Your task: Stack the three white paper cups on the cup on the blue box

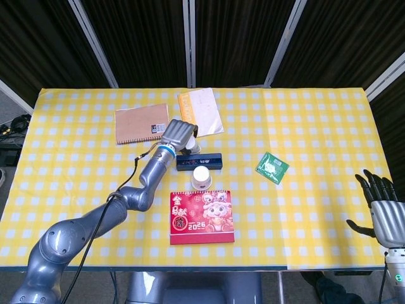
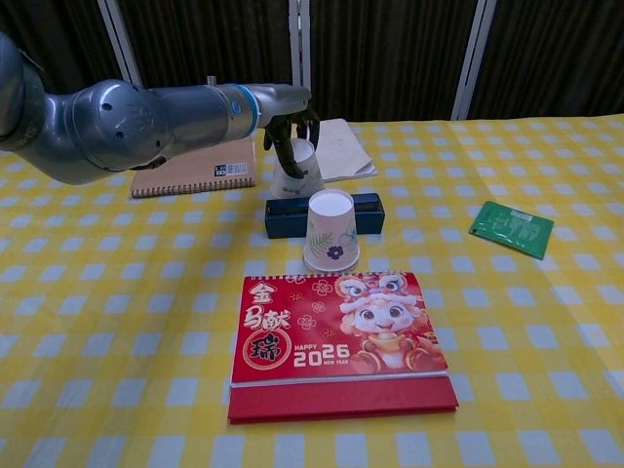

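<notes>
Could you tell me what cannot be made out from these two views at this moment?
- Head view: the cup behind the blue box is mostly covered by the left hand.
- Chest view: the left hand's fingers wrap that cup, so how many cups are nested there is unclear.
- Right hand: partly cut off by the head view's edge, absent from the chest view.
- Notebook: partly hidden by the left arm in the chest view.

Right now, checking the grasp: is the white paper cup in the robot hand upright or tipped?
Tipped: the white paper cup leans in the left robot hand behind the blue box.
</notes>
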You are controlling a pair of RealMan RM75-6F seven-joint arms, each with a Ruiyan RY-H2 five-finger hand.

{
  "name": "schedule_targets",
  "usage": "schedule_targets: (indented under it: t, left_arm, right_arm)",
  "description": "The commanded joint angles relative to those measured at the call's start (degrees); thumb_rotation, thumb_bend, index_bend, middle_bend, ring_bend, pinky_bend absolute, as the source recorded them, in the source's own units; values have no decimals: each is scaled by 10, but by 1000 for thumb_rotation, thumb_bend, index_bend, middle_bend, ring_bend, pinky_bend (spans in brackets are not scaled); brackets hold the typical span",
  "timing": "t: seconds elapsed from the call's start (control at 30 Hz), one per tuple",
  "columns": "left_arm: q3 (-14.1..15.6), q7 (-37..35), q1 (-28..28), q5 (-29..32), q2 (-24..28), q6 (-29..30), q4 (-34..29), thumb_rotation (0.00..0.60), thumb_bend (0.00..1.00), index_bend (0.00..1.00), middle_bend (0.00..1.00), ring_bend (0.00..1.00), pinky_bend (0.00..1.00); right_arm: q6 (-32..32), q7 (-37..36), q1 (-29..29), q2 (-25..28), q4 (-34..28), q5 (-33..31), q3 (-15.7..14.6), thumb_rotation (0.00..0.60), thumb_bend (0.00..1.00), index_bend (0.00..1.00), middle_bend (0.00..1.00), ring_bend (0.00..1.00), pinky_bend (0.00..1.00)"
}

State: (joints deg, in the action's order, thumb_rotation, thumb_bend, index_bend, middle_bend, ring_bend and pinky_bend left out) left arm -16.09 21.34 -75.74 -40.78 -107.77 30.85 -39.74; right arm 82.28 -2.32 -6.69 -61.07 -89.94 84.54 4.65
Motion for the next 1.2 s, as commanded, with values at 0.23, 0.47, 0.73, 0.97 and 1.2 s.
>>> schedule_targets:
  t: [0.23,0.47,0.73,0.97,1.2]
  left_arm:
    - [-16,12,31,-15,105,69,-169,600,243,434,419,407,476]
    - [-18,17,77,-35,241,120,-370,600,242,445,424,411,476]
    - [2,13,121,-63,370,125,-554,600,237,445,424,411,476]
    - [27,7,136,-76,418,109,-633,600,236,448,424,411,476]
    - [44,18,123,-87,380,115,-616,600,233,451,427,411,476]
  right_arm:
    - [6,-1,1,2,-6,10,-3,600,0,63,0,0,0]
    - [14,13,5,1,-13,21,-8,600,0,63,0,0,0]
    - [33,26,11,3,-28,39,-12,600,0,63,0,0,0]
    - [38,32,12,4,-33,47,-14,600,0,63,0,0,0]
    - [41,34,14,5,-34,50,-15,600,0,63,0,0,0]
